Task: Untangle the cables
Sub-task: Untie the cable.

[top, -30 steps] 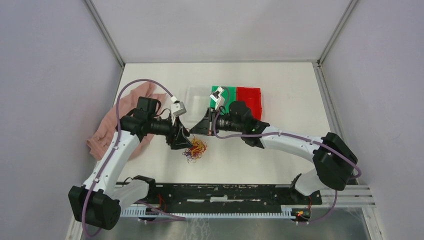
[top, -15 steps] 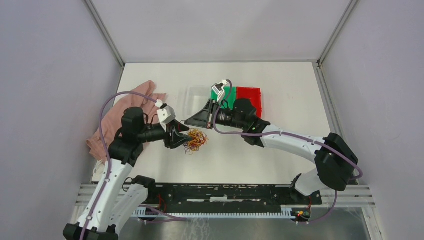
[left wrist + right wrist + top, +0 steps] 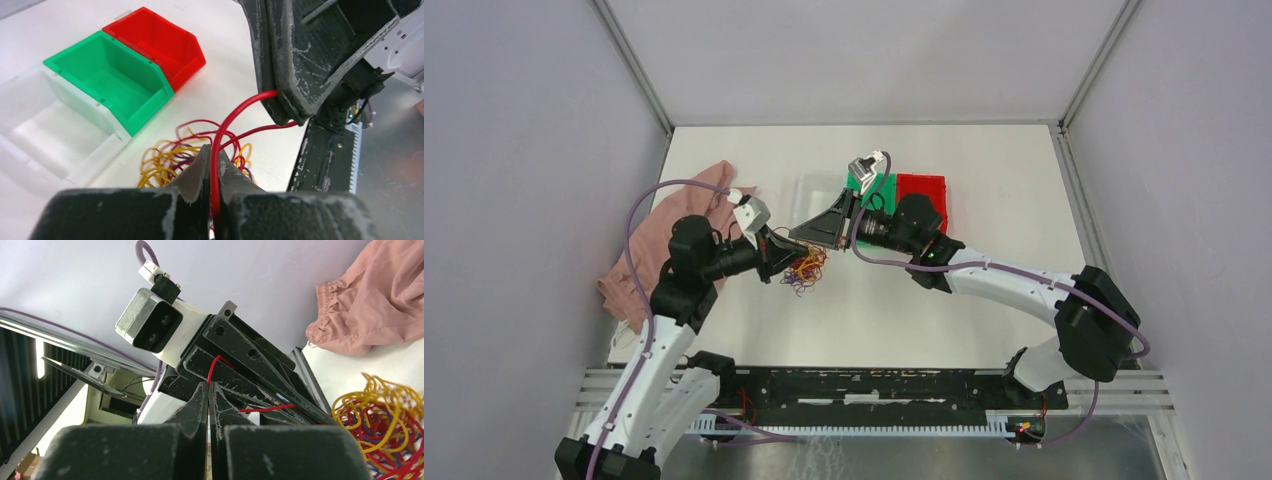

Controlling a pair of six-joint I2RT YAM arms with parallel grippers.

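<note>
Black rail [image 3: 874,385] with both arm bases runs along the near edge of the white table [image 3: 944,320]. Mid-table, left of centre, are the cables [image 3: 807,270]: a loose tangle of red, orange-yellow and dark purple strands, hanging from the grippers above the tabletop. The left gripper [image 3: 212,156] is just left of the tangle, with its jaws pressed together on one red cable [image 3: 235,112] that rises out of the tangle. The right gripper [image 3: 207,387] comes in from the right, its tips just beside the left one's. It is also clamped on that red cable, and a short arc of cable spans the two. Pink cloth [image 3: 639,250] is bunched at the left table edge, under the left arm. Far side has three open bins in a touching row: clear bin [image 3: 40,130] left, green bin [image 3: 110,75] middle, red bin [image 3: 155,40] right.
</note>
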